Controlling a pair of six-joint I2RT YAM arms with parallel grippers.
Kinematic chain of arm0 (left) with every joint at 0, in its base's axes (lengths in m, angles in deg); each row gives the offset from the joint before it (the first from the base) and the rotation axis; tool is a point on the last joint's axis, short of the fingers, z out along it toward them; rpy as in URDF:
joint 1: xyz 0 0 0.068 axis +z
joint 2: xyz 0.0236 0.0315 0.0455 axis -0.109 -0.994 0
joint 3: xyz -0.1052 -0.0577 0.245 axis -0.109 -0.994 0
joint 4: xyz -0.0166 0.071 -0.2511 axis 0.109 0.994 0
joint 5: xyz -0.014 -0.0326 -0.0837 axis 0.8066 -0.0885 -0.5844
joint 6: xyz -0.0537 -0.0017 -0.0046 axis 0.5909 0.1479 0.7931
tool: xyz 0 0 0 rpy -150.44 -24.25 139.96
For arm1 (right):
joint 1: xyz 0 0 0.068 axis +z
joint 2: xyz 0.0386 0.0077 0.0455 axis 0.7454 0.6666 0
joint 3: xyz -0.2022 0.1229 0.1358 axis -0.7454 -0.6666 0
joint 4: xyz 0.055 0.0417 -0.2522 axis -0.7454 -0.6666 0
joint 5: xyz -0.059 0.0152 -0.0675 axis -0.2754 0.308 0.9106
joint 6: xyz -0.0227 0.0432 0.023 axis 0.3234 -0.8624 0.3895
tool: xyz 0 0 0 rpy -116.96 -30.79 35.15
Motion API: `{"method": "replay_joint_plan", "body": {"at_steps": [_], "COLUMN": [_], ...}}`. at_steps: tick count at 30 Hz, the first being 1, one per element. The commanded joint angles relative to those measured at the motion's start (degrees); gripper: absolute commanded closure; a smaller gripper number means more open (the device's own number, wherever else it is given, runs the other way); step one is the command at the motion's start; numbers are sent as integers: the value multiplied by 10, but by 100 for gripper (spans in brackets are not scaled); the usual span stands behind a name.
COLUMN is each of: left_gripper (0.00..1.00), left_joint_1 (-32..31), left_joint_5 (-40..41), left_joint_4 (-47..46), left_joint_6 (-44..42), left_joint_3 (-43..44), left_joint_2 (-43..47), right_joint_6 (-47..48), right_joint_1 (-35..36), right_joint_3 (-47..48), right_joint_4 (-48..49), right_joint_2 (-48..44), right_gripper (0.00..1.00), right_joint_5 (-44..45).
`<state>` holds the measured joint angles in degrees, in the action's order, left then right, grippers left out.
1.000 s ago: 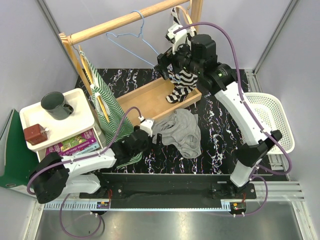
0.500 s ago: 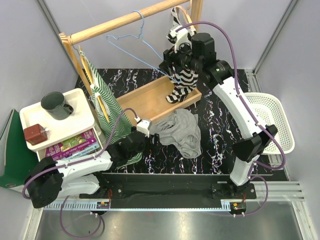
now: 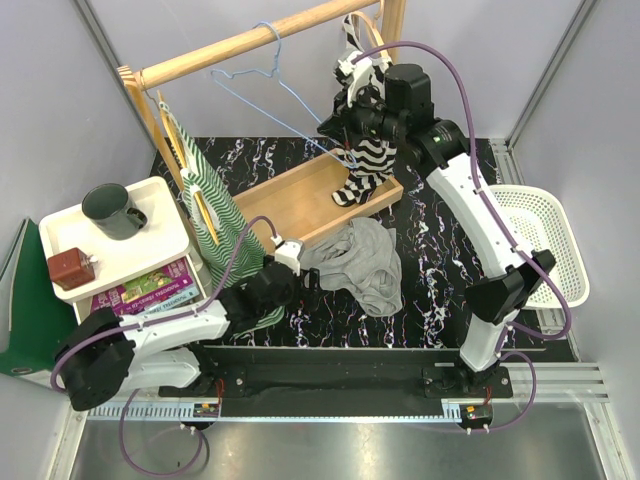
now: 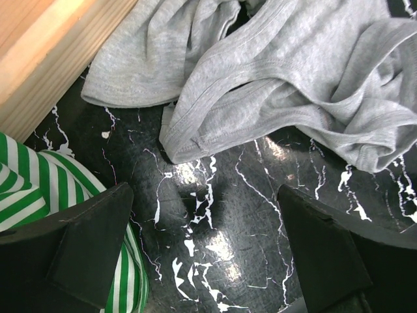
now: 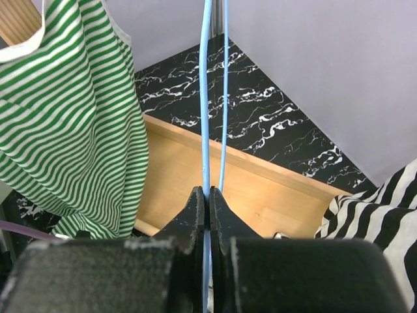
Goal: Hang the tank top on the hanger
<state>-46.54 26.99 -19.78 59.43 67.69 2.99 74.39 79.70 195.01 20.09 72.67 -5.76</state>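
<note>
Far side, under wooden rail (image 3: 240, 42): my right pincer (image 5: 208, 201) clamped tight on hanger (image 5: 206, 98) wire, hook up at rail. Green striped top (image 5: 71, 117) hangs left of it. Near centre: my left pincer (image 4: 203, 218) spread wide, nothing between fingers, low over black mat (image 4: 215, 261). Tank top (image 4: 293, 78) crumpled on mat just right of fingertips, beside wooden tray (image 4: 45, 59).

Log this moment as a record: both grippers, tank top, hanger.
left gripper: open, above the mat, just short of the tank top
right gripper: shut on the hanger
tank top: crumpled on the mat, not on the hanger
hanger: hook at the wooden rail, shoulder wire pinched by the right gripper
</note>
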Motion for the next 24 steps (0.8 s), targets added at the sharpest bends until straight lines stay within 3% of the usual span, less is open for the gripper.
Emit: {"method": "replay_joint_plan", "body": {"at_steps": [1,12,17,24], "left_gripper": [1,1,1,1], "left_joint_1": [2,2,2,2], "left_joint_5": [13,11,8,12], "left_joint_4": [-23,-23,-24,-22], "left_joint_6": [2,-4,-5,-28], "left_joint_3": [26,34,29,35], "left_joint_2": [-17,-28,-24,-31], "right_joint_6": [-22,-50,-61,-92], "right_joint_1": [4,11,15,15], "right_joint_3": [42,-4,-164,-302], "right_joint_4": [19,81,149,137], "right_joint_2": [-4,-81,-194,-315], "right_gripper": [100,100,100,100], "right_joint_5": [-17,7,21,53]}}
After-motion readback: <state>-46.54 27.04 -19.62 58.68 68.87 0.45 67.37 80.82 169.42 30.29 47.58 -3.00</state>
